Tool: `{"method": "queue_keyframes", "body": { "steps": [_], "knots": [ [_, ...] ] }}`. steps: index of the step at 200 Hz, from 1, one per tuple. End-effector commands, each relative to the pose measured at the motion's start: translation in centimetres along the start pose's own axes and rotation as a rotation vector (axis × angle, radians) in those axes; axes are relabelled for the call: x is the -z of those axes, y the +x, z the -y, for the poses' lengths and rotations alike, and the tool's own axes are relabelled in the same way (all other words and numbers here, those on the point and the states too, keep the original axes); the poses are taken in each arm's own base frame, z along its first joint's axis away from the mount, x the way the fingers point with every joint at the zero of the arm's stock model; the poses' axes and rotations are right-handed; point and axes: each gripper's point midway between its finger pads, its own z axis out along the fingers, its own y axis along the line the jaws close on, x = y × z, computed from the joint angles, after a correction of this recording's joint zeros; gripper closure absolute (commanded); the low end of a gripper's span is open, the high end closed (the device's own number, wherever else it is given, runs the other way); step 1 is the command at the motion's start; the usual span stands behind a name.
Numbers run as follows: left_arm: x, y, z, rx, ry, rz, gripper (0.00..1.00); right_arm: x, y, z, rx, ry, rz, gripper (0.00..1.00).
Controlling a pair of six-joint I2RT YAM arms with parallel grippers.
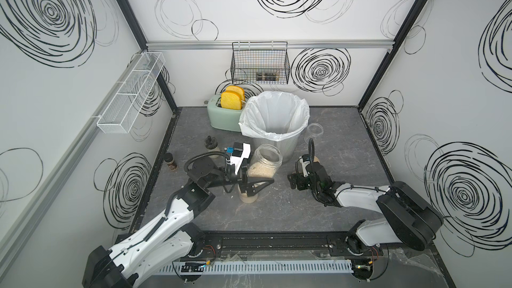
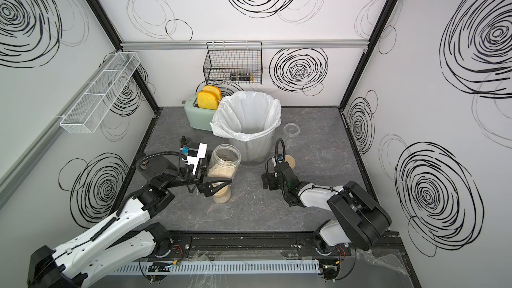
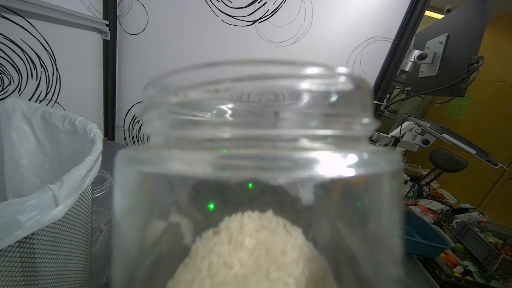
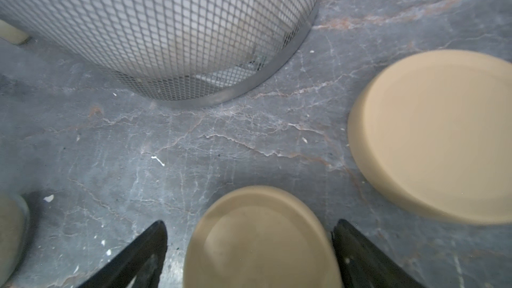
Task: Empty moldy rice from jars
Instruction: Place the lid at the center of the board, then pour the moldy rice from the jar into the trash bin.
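Note:
My left gripper [image 1: 253,174] is shut on an open, lidless jar [image 1: 264,163] [image 2: 224,162] that it holds above the table beside the bin. Moldy rice [image 1: 260,171] [image 3: 249,250] fills the lower part of that jar [image 3: 257,134]. Beneath it a lidded jar [image 1: 249,198] [image 2: 221,196] stands on the table. An empty open jar [image 1: 315,130] [image 2: 291,130] sits right of the bin. My right gripper [image 1: 295,182] [image 4: 252,224] is open low over the table, its fingers [image 4: 144,250] either side of a tan lid [image 4: 260,239] lying flat. A second tan lid [image 4: 432,137] [image 1: 314,160] lies beside it.
A mesh bin [image 1: 277,123] [image 4: 166,23] lined with a white bag stands at the back centre. Behind it is a green toaster [image 1: 221,112] with bread. A black-capped bottle [image 1: 212,145] and a dark spice shaker [image 1: 169,162] stand at the left. A wire basket [image 1: 260,63] hangs on the back wall.

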Motion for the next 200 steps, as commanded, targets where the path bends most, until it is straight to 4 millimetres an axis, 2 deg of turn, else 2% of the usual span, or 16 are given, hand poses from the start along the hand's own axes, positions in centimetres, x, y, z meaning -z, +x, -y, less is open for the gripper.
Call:
{"method": "queue_keyframes", "body": {
  "steps": [1,43,70,79,97,128,144,165,184,200],
  "knots": [
    [0.1,-4.1,1.6,-0.137,0.030,0.113,0.13,1.0,-2.4,-0.8,-0.025,-0.022,0.056,0.05],
    [0.2,-4.3,1.5,-0.147,0.014,0.118,0.13,4.4,-6.2,-1.5,-0.048,-0.064,0.158,0.04],
    [0.0,-4.4,1.3,-0.168,0.008,0.106,0.13,7.8,-8.1,-0.6,-0.085,-0.059,0.231,0.03],
    [-0.2,-3.9,0.8,-0.156,0.000,0.075,0.13,9.5,-9.0,-0.2,-0.099,-0.055,0.284,0.03],
    [-0.7,-4.0,0.1,-0.172,0.000,0.047,0.13,13.2,-10.7,1.3,-0.132,-0.022,0.425,0.02],
    [-1.6,-5.7,-1.3,-0.237,-0.012,0.018,0.13,20.6,-14.2,1.9,-0.096,-0.044,0.691,0.02],
    [-1.8,-6.7,-2.6,-0.265,-0.030,0.012,0.13,23.3,-15.9,1.8,-0.057,-0.038,0.768,0.02],
    [-1.8,-7.7,-4.6,-0.280,-0.045,0.006,0.13,25.1,-18.3,0.5,0.013,-0.060,0.797,0.02],
    [-1.7,-8.6,-6.2,-0.304,-0.062,-0.007,0.13,25.9,-20.7,-0.1,0.033,-0.045,0.815,0.02],
    [-1.4,-9.3,-7.9,-0.328,-0.090,-0.023,0.14,27.1,-23.3,-1.8,0.112,-0.083,0.868,0.02]
  ]
}}
